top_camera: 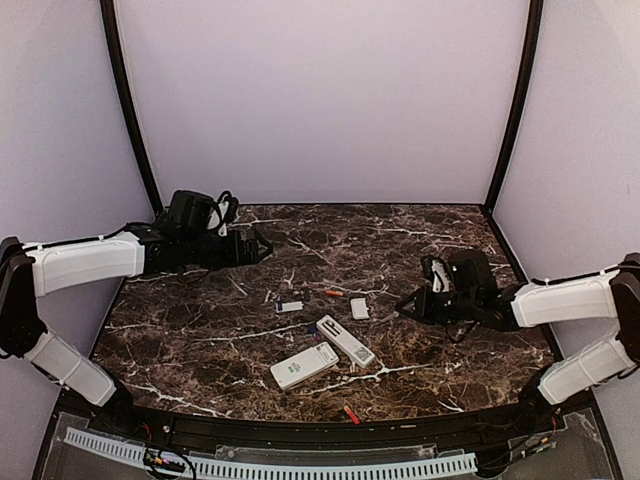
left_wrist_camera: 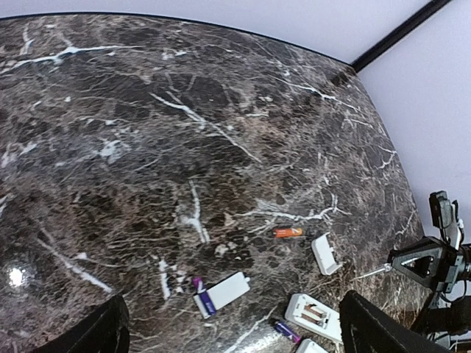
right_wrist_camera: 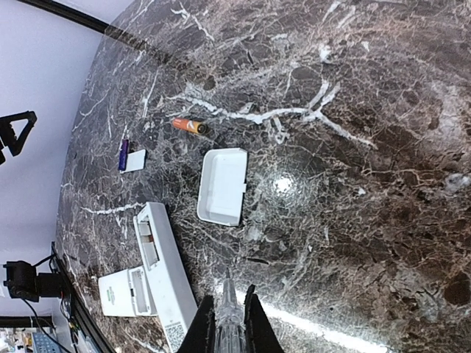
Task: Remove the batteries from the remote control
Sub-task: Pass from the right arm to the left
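On the marble table: the batteries lie loose around two white remotes, and neither gripper holds one.
Batteries, count: four made out.
- orange battery, alone
- red battery, near the front edge
- purple battery, against the small cover plate
- second purple battery, just beside the open remote
Remotes, count: two, close together: open remote and second remote.
Cover plates, count: two: large cover plate and small cover plate.
Handling, judged: light, rigid, smooth cylinders that are likely to roll. Pinch mid-length, fingers across the long axis.
Left gripper: fingers spread wide, empty, raised over the table.
Right gripper: fingers nearly closed, a thin object between them.
Compartments: cannot tell whether any cell is still inside.
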